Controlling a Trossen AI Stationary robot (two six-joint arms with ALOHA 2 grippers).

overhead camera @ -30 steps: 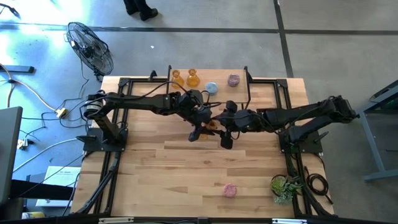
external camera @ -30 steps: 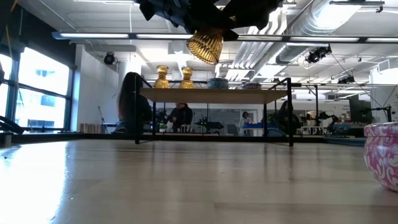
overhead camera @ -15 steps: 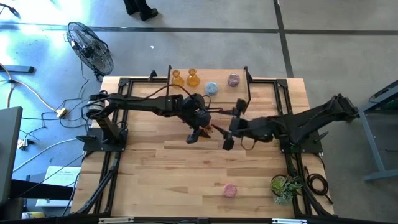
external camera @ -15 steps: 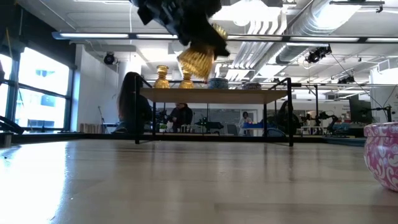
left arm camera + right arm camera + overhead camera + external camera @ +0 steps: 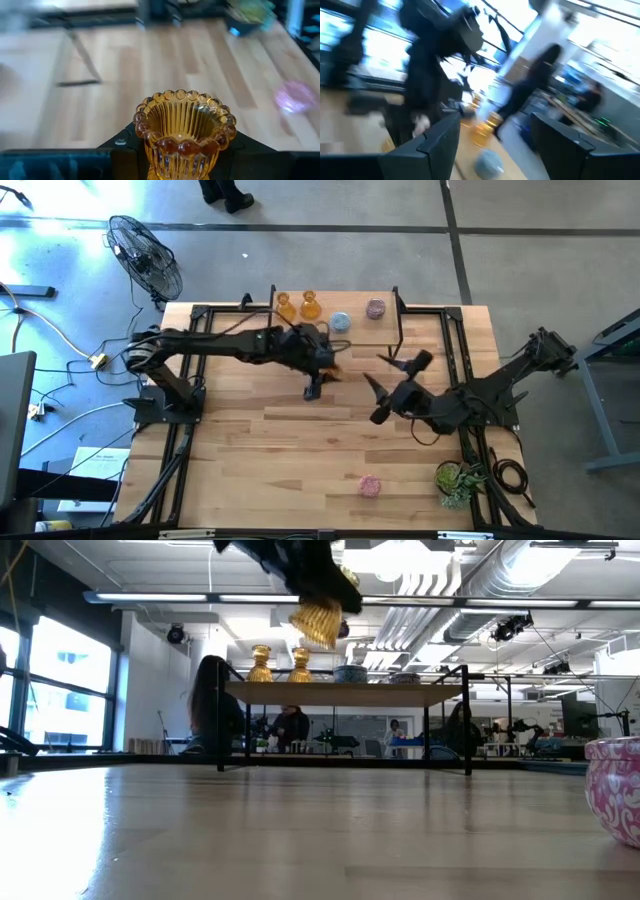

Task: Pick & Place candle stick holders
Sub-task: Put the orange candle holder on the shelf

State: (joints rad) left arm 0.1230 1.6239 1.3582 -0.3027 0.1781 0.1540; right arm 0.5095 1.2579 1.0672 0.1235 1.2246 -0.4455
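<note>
Wooden table below, my left gripper clamps an amber holder aloft; next, carry it to the shelf. Right gripper gapes empty.

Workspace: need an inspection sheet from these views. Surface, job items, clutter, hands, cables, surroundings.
Surface: wooden table, raised shelf at its far edge.
Job's things: two amber holders, a blue holder and a pink holder on the shelf; another pink holder near the front edge; third amber holder in the left hand.
Clutter: potted plant at the front right corner.
Hands: left hand shut on the third amber holder, lifted off the table; right hand open, empty.
Cables: loose leads on the floor.
Surroundings: fan on the floor; people behind the table.
</note>
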